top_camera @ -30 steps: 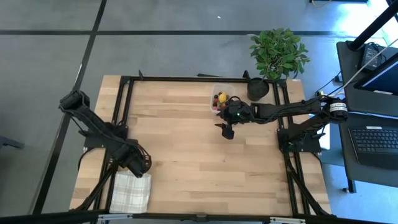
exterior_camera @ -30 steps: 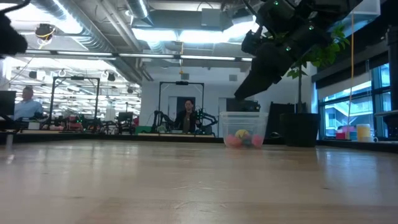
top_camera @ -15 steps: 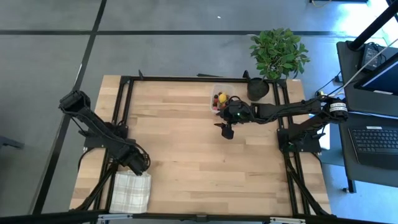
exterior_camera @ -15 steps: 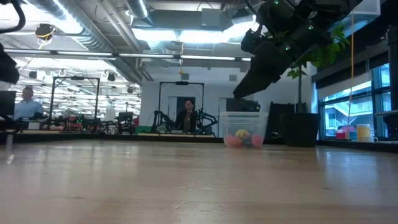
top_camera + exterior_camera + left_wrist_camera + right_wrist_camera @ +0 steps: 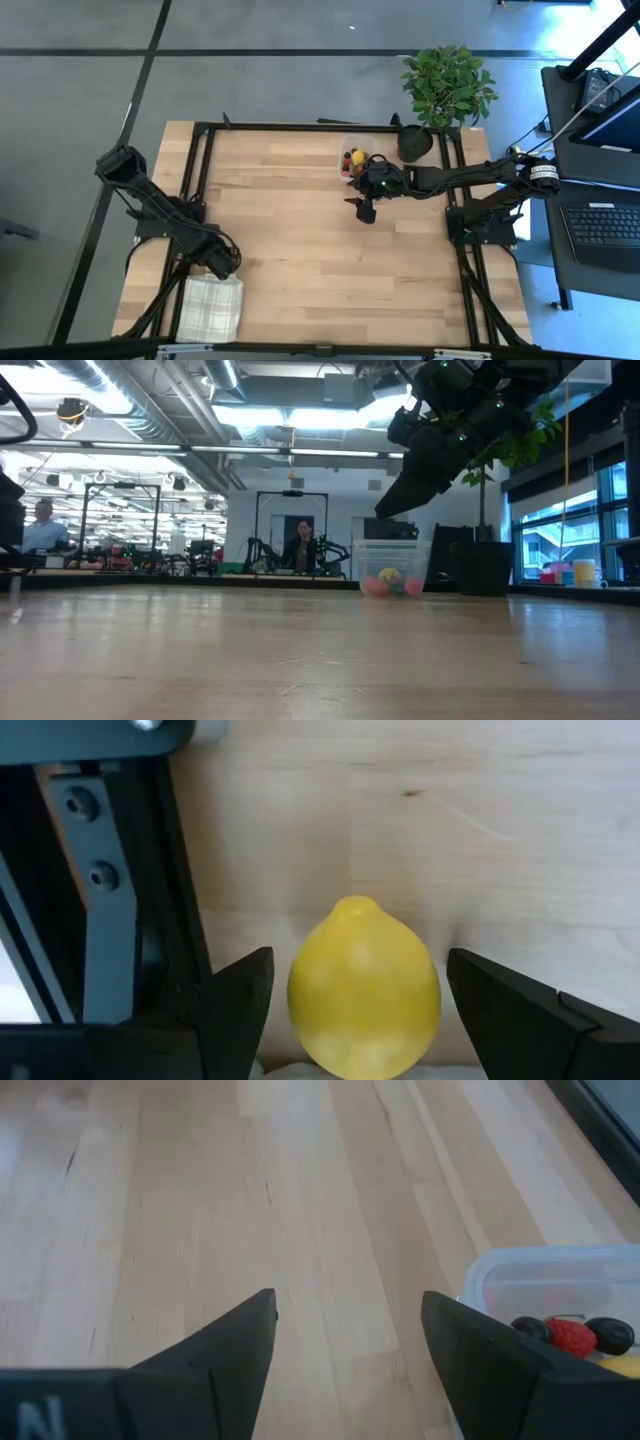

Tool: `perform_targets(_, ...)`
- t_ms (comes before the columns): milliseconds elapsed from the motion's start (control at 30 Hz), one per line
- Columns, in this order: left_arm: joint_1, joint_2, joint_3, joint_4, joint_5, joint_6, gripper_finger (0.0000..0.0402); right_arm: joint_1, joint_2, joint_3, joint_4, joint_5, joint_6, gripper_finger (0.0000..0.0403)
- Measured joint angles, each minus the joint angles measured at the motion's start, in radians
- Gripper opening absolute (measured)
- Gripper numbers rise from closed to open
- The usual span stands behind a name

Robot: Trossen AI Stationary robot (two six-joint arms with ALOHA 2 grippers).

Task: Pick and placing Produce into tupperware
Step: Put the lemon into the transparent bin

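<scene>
In the left wrist view, a small yellow lemon (image 5: 365, 990) sits between the open fingers of my left gripper (image 5: 360, 965), with a thin gap on each side. The lemon rests where the wood meets the far edge of the white checked cloth (image 5: 212, 310). In the high view my left gripper (image 5: 216, 262) hides it. The clear tupperware (image 5: 350, 160) stands at the table's far edge and holds red, dark and yellow pieces (image 5: 572, 1335). My right gripper (image 5: 365, 210) hangs open above the wood just near of the box (image 5: 560, 1295).
A black pot (image 5: 414, 143) with a green leafy plant (image 5: 447, 85) stands right of the tupperware at the far right corner. Black frame rails (image 5: 200, 180) run along the table's sides. Bare wood lies between the two arms. People sit at desks far behind the table (image 5: 300, 548).
My left arm has come down over the far edge of the checked cloth, shifting slightly toward the table's left. The right arm and the tupperware have kept still.
</scene>
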Motion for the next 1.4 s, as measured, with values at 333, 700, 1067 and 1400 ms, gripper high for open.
perform_targets(333, 0.000, 0.000, 0.000, 0.001, 0.000, 0.079, 0.0290, 0.000, 0.000, 0.000, 0.007, 0.000, -0.002, 0.0252)
perform_targets(700, 0.000, 0.000, 0.000, 0.001, 0.000, 0.052, 0.0290, 0.000, 0.000, 0.000, 0.013, 0.000, -0.025, 0.0252)
perform_targets(1067, 0.000, 0.000, 0.000, 0.013, 0.010, 0.054, 0.0290, 0.000, 0.000, 0.000, 0.013, 0.000, -0.026, 0.0252)
perform_targets(1400, 0.000, 0.000, 0.000, 0.011, 0.036, 0.054, 0.0244, 0.000, 0.000, 0.000, 0.013, 0.000, -0.052, 0.0252)
